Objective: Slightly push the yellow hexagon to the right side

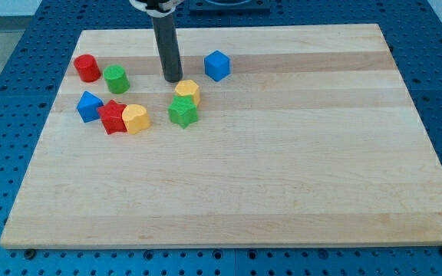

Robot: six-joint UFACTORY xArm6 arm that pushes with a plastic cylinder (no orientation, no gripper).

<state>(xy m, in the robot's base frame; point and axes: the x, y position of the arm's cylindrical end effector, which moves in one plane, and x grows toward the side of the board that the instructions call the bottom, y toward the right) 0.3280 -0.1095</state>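
Observation:
The yellow hexagon [188, 91] sits on the wooden board in the upper left part of the view. A green star-shaped block [183, 112] touches it just below. My tip [173, 80] is on the board just left of and slightly above the yellow hexagon, very close to its upper left edge; I cannot tell if it touches. The dark rod rises from the tip to the view's top.
A blue cube [217, 65] lies right of the rod. At the left are a red cylinder [87, 68], a green cylinder [116, 79], a blue block [90, 106], a red star-shaped block [113, 116] and a yellow heart-shaped block [136, 118]. The board's top edge [236, 29] is near.

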